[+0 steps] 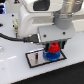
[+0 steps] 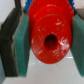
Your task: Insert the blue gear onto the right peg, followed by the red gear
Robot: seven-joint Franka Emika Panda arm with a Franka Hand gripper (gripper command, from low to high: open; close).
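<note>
The arm (image 1: 42, 15) is reaching down over the work area, its white wrist housing filling the upper part of the exterior view and a black cable looping off toward that view's left. The gripper (image 1: 51, 47) is pointing straight down, its light grey body sitting level. In the wrist view, the gripper (image 2: 47, 40) is clamping the red gear (image 2: 50, 36) from two opposite sides: one teal pad (image 2: 22, 45) is pressing flat against the gear's rim, backed by its dark finger, and the opposite finger is showing only partly at the frame edge. The jaws are standing parallel, held apart by the gear's width.
</note>
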